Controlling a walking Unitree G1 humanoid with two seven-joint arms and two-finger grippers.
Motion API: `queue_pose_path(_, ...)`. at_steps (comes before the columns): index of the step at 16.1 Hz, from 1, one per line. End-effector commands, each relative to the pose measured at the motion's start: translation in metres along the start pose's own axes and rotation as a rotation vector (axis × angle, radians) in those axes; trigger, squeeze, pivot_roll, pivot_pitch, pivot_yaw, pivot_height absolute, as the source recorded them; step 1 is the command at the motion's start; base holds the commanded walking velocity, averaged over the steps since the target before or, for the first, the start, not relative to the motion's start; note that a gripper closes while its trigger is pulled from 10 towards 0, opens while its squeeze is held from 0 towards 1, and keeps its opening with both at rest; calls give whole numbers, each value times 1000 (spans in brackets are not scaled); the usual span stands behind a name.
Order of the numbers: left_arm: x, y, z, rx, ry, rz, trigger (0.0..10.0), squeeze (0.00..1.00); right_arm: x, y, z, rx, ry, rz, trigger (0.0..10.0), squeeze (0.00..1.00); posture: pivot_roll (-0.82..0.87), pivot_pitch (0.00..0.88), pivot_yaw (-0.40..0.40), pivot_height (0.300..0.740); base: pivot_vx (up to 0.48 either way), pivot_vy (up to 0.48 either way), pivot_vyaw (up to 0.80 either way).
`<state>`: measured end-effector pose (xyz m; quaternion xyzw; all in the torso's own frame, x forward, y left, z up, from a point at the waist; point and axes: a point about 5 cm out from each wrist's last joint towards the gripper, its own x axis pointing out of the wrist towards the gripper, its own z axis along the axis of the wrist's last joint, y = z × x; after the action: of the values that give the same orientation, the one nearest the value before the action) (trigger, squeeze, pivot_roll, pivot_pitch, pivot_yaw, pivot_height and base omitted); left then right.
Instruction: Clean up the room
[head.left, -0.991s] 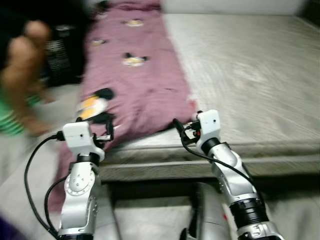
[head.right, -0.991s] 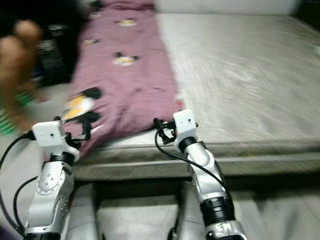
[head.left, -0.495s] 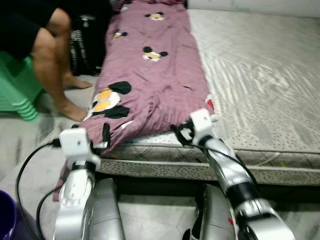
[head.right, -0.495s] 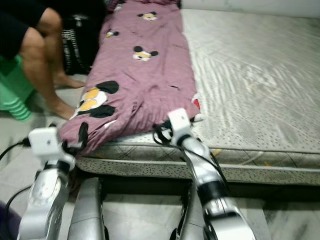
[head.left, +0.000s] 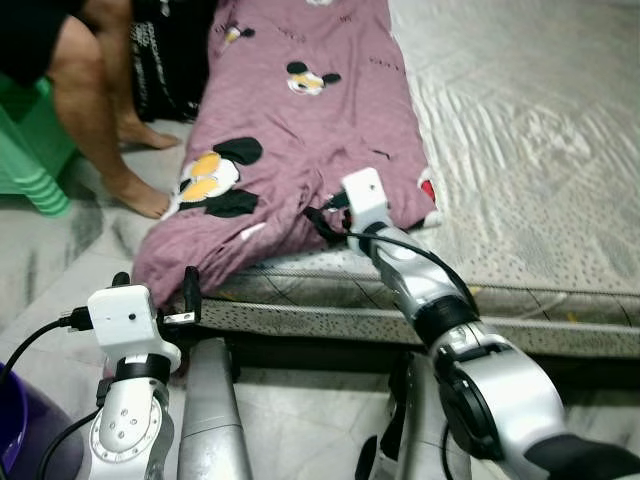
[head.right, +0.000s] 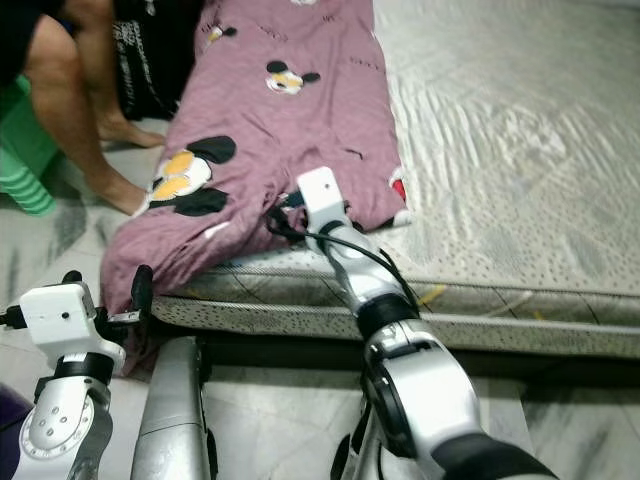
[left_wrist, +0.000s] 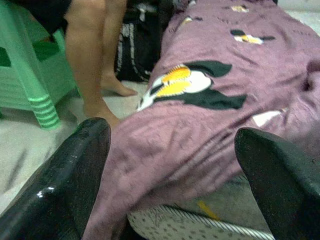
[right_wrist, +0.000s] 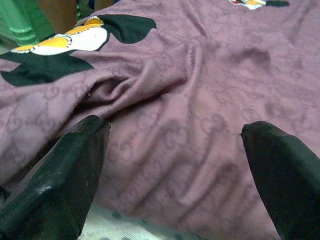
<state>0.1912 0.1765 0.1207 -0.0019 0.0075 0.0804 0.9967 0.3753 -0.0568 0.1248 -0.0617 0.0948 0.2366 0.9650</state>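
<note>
Here, right claw (right_wrist: 170, 165) spread over purple blanket (head.left: 300, 130) | left claw (left_wrist: 170, 165) spread, off mattress (head.left: 520, 130) edge

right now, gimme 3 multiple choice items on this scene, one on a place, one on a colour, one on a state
1. Where does the purple blanket lie?
A. along the mattress's left edge, corner hanging off
B. folded on the stool
C. flat on the floor

2. What colour is the stool beside the person?
A. red
B. green
C. white

3. How are the right gripper's fingers?
A. shut on the blanket
B. shut on nothing
C. open

Key: 1 A, it drapes over the bed's edge; 2 B, green plastic; 3 C, the fingers stand wide apart over the cloth.
</note>
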Motion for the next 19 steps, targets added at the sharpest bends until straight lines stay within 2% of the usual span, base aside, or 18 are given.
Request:
queue_pose_path(1, -4, -4, 6, -4, -7, -10, 10000, 0, 4, 3, 7, 21, -14, -12, 10000, 0, 206, 172, -62, 508, 0, 0, 0)
queue_pose_path(4, -18, -9, 12, -19, 5, -27, 10000, 0, 9, 12, 11, 48, -17, -26, 10000, 0, 215, 217, -54, 508, 0, 0, 0)
queue_pose_path(8, -22, -14, 14, -25, 31, -36, 10000, 0, 13, 19, 15, 126, 3, -52, 10000, 0, 199, 249, -46, 508, 0, 0, 0)
queue_pose_path(9, -23, -15, 14, -26, 37, -41, 10000, 0, 14, 23, 15, 149, 8, -45, 9098, 0, 197, 253, -45, 508, 0, 0, 0)
queue_pose_path(10, -23, -15, 14, -24, 42, -44, 10000, 0, 15, 27, 15, 159, 8, -37, 0, 0, 196, 255, -45, 508, 0, 0, 0)
queue_pose_path(11, -23, -15, 14, -18, 48, -44, 10000, 0, 16, 36, 16, 173, 6, -18, 0, 0, 196, 259, -46, 508, 0, 0, 0)
queue_pose_path(14, -23, -14, 13, -13, 55, -40, 10000, 0, 16, 42, 11, 185, 23, -6, 0, 0, 198, 257, -49, 508, 0, 0, 0)
queue_pose_path(15, -22, -15, 12, -11, 59, -39, 10000, 0, 14, 40, 2, 195, 50, -5, 0, 0, 193, 251, -53, 508, 0, 0, 0)
queue_pose_path(19, -16, -16, 12, -9, 51, -38, 10000, 0, 9, 27, -11, 235, 82, -26, 0, 0, 185, 233, -61, 508, 0, 0, 0)
